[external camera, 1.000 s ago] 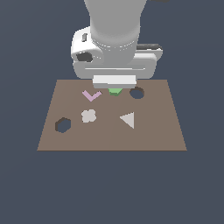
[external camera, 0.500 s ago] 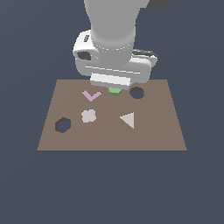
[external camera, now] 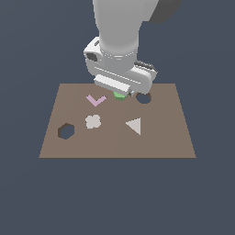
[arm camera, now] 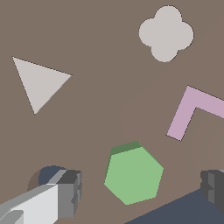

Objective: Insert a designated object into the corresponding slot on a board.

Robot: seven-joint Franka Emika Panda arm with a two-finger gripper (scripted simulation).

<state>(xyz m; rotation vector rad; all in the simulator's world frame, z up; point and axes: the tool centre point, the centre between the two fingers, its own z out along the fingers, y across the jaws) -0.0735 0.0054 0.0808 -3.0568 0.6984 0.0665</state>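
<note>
Exterior view: the gripper (external camera: 121, 93) hangs low over the far part of the board (external camera: 160, 137). The green block (external camera: 120, 96) shows just beneath it, between the pink V-shaped piece (external camera: 96, 99) and the round hole (external camera: 143, 97). The hexagonal slot (external camera: 66, 131) lies well apart, near the exterior view's left edge of the board.

Wrist view: the green block (arm camera: 133, 173) rests on the board (arm camera: 96, 118) between the 2 fingers (arm camera: 70, 192), which stand apart with visible gaps on both sides. The grey triangle (arm camera: 38, 83) and the pale clover shape (arm camera: 166, 33) lie beyond.
</note>
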